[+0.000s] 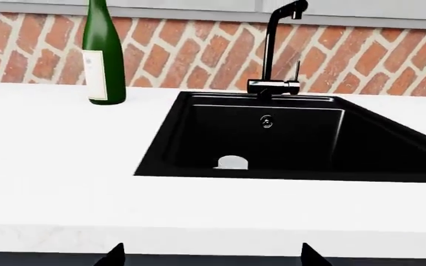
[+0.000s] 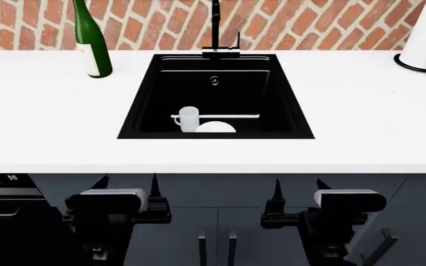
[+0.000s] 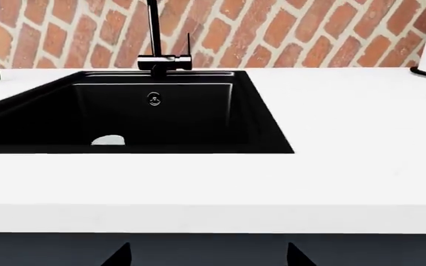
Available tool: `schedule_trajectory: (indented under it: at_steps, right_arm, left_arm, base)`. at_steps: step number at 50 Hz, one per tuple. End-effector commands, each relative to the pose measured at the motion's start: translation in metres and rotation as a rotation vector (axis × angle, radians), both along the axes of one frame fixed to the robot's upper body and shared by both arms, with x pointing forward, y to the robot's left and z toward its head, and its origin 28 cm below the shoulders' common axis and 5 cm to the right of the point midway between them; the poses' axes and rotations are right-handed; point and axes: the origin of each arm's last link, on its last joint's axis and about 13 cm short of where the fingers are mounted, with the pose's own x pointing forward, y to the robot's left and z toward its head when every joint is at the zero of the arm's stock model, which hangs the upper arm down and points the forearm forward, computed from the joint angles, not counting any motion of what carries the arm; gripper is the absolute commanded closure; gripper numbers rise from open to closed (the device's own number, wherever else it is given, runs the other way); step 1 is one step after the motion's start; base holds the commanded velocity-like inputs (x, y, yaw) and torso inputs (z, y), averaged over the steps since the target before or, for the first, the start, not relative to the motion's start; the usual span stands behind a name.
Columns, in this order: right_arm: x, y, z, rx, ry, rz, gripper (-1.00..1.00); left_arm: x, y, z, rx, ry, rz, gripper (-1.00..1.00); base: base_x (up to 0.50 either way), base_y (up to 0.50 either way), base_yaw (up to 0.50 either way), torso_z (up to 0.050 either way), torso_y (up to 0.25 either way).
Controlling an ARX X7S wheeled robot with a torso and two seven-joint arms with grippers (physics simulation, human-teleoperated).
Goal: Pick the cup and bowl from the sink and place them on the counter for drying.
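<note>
White cup (image 2: pixel 188 118) and bowl (image 2: pixel 215 127) are sitting touching in the black sink (image 2: pixel 272 105); bowl's getting half cut off by the rim. Both my grippers, left (image 2: pixel 128 185) and right (image 2: pixel 299 188), are hanging wide open.

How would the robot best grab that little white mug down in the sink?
Probably from above, pinching the rim or wall. The cup stands upright in the deep sink, mouth open upward, its handle toward the green bottle's side and the bowl close beside it opposite. The left gripper is slightly nearer.
</note>
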Motion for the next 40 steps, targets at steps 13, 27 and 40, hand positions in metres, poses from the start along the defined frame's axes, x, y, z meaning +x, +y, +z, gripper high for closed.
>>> schedule_trajectory:
  at_steps: [13, 27, 40]
  right_arm:
    - [0.010, -0.040, 0.125, -0.016, 0.028, 0.120, -1.00]
    - [0.047, -0.060, 0.176, -0.025, 0.010, 0.115, -1.00]
    - [0.049, -0.071, 0.162, -0.074, 0.083, 0.102, -1.00]
  left_arm:
    - [0.018, 0.030, 0.106, 0.040, 0.057, -0.065, -1.00]
    - [0.070, 0.043, 0.149, 0.087, 0.094, -0.090, -1.00]
    - [0.080, 0.048, 0.152, 0.072, 0.129, -0.089, -1.00]
  base:
    - [0.00, 0.00, 0.00, 0.000, 0.000]
    - [0.00, 0.00, 0.00, 0.000, 0.000]
    - [0.23, 0.00, 0.00, 0.000, 0.000]
